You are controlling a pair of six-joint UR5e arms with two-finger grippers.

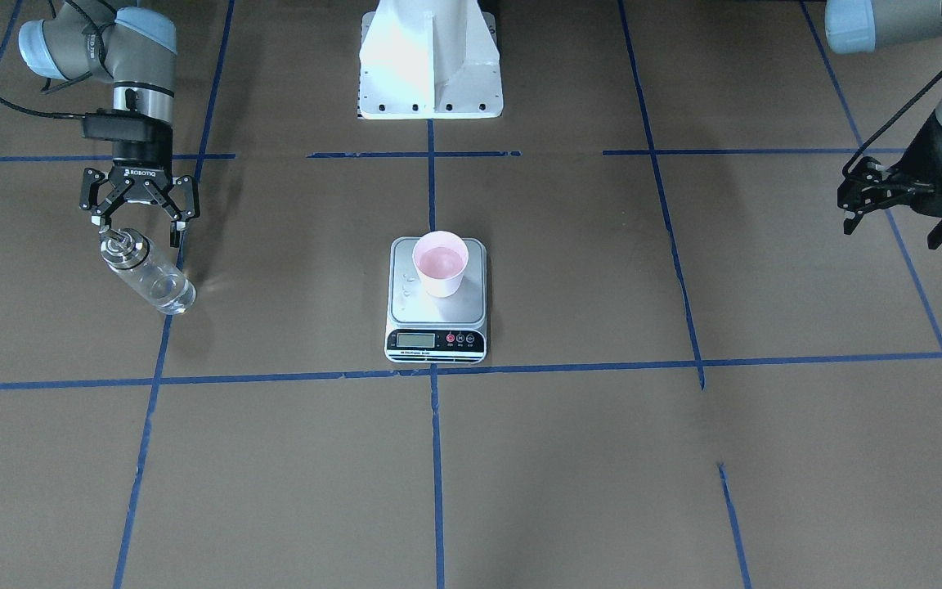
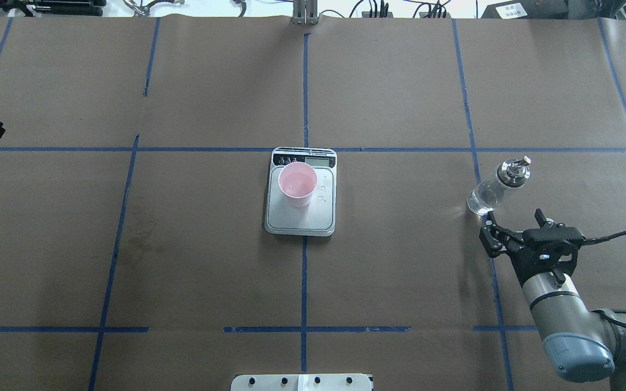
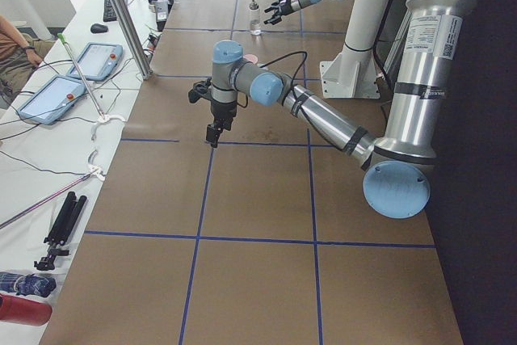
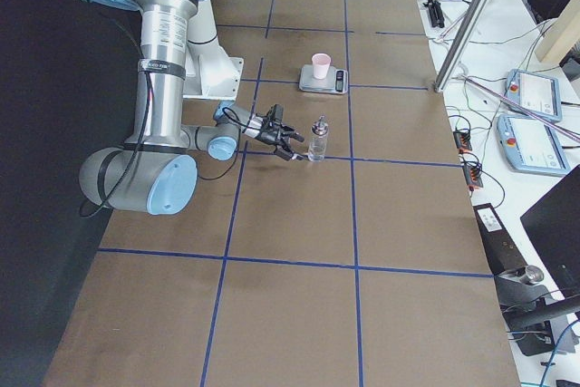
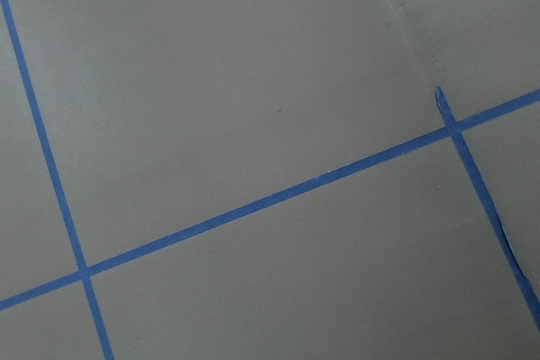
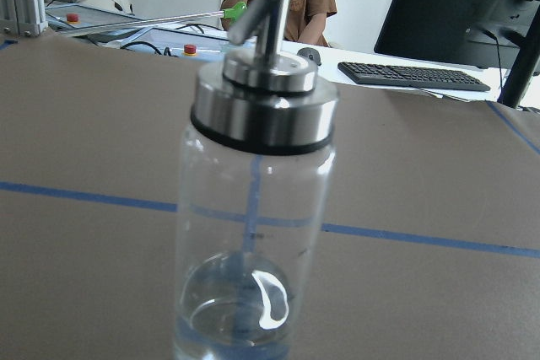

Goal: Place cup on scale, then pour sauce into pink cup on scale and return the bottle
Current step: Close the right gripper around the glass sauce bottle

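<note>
You see the bottle (image 1: 148, 274) standing on the desk (image 1: 602, 450), with the right fingers (image 1: 177, 219) open just beside it. The cup (image 1: 440, 263) sits on the scale (image 1: 471, 307). The left fingers (image 1: 850, 214) are open too, well apart.

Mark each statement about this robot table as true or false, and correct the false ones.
1. The cup stands on the scale. True.
2. The right hand is clamped on the bottle. False: its fingers are spread and the bottle stands by itself on the table.
3. The bottle lies on its side. False: it stands upright, cap on top.
4. The left hand hangs over bare table, well away from the scale. True.
5. The scale's display end points toward the robot's base. False: it points away from the base.
</note>
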